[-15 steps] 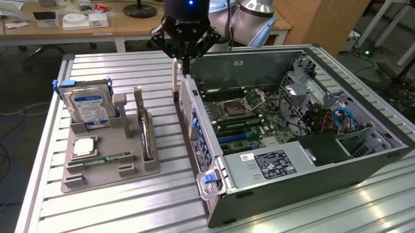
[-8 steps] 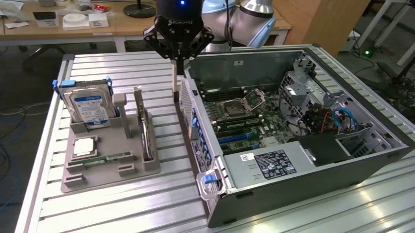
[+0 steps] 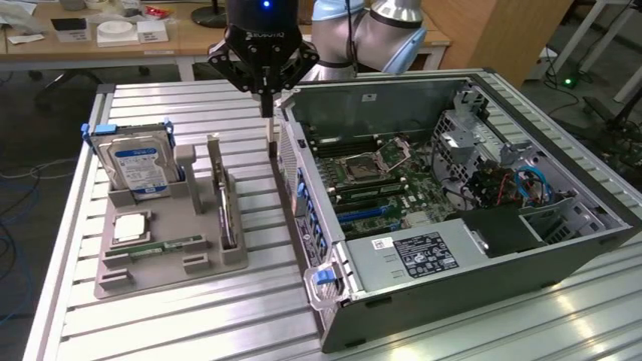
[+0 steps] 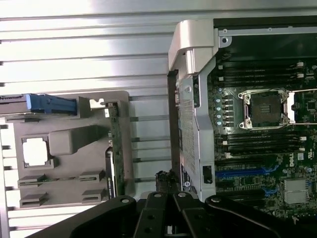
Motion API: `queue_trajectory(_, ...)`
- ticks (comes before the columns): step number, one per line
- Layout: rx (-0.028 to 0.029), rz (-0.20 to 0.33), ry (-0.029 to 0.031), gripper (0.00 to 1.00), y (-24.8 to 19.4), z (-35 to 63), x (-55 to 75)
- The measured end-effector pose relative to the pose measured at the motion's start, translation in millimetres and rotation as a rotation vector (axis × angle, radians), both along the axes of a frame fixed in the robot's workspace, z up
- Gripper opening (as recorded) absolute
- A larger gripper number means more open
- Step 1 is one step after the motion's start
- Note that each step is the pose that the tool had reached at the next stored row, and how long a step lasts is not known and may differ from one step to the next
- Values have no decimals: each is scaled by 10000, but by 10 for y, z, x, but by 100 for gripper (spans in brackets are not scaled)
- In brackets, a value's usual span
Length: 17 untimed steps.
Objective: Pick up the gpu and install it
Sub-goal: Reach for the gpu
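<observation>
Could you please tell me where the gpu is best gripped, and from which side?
Grip the gpu by its exposed top edge, from straight above: it stands on edge in a slot of the grey holder, so likely only that upper part is free.

the exterior view looks down at a slant from high up and a little way back. it takes in the ribbed metal table (image 3: 150, 113), with the grey parts tray (image 3: 180, 219) toward the exterior view's left and the open computer case (image 3: 482, 280) toward its right. the wrist view looks straight down from the arm, much closer, past the gripper (image 4: 166, 179) in its foreground. both views share the tray, the motherboard (image 3: 381, 174) side of the case, and the strip of table between them.
</observation>
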<state>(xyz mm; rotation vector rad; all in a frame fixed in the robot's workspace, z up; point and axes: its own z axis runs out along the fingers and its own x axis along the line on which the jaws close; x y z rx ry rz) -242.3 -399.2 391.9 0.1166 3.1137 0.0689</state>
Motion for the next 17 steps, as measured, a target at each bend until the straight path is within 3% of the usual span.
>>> queue_trajectory(17,0,0,0,10,-4,-4,-317)
